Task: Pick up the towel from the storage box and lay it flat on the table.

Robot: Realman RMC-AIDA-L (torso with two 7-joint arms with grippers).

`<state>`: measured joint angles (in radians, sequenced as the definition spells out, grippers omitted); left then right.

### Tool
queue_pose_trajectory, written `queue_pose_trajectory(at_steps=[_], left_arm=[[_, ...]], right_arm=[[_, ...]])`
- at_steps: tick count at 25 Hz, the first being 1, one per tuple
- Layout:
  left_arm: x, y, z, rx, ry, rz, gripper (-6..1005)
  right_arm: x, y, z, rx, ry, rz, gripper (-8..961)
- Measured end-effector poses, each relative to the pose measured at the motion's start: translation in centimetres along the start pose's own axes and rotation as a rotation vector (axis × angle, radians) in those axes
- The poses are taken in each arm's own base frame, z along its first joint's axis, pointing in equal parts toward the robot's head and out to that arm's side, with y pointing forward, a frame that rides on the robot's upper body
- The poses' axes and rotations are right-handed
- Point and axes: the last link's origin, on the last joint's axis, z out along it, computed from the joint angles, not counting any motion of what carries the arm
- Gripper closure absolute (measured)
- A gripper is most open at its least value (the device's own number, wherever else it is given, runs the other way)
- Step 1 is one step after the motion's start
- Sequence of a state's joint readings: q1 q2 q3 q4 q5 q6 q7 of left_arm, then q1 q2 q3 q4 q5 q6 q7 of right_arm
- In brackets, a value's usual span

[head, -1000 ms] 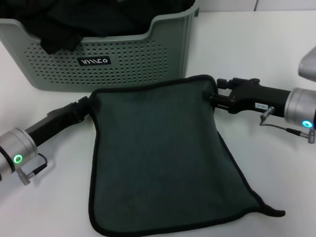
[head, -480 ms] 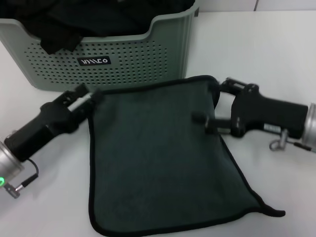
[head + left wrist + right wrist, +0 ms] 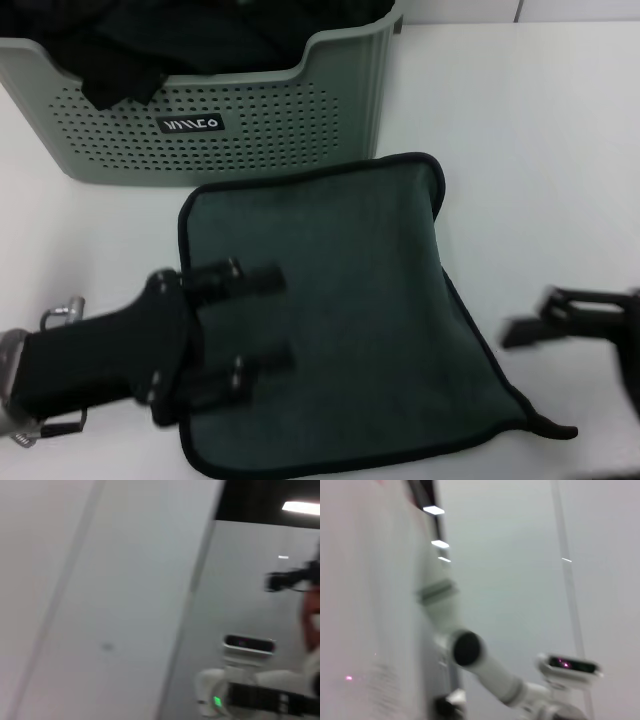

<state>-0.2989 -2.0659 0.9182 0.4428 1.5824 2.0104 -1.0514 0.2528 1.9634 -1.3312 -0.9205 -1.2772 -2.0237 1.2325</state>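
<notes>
The towel (image 3: 330,310) lies spread dark face up on the tabletop (image 3: 520,120), just in front of the storage box (image 3: 200,110), so the laying step looks done. The left gripper (image 3: 265,320) hangs above its near left part, fingers apart and empty; the right gripper (image 3: 520,330) sits off its right edge, fingers seemingly parted

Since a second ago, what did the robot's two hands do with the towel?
Both let go of the towel's far corners and pulled back toward the robot. The left gripper now hangs open over the towel's near left part; the right gripper, also open, has swung off to the towel's right, over the table. The towel stayed spread flat, dark side up, in front of the storage box, which didn't move.
</notes>
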Motion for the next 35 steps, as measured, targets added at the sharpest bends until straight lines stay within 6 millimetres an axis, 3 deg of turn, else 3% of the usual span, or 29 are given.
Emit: queue_pose_trajectory(at_steps=[5, 11, 18, 35], left_arm=[[0.2, 0.5, 1.3, -0.118, -0.04, 0.002, 359], [0.7, 0.1, 2.4, -0.153, -0.026, 0.046, 366], [1.0, -0.3, 3.9, -0.216, -0.038, 0.054, 382], [2.8, -1.6, 0.7, -0.135, -0.068, 0.057, 381]], right_arm=[[-0.8, 1.5, -1.3, 0.003, -0.038, -0.023, 94], [0.3, -0.1, -0.9, 0.127, 0.005, -0.001, 96], [1.4, -3.6, 3.3, 0.078, 0.096, 0.029, 96], [1.1, -4.4, 4.6, 0.033, 0.109, 0.024, 96]])
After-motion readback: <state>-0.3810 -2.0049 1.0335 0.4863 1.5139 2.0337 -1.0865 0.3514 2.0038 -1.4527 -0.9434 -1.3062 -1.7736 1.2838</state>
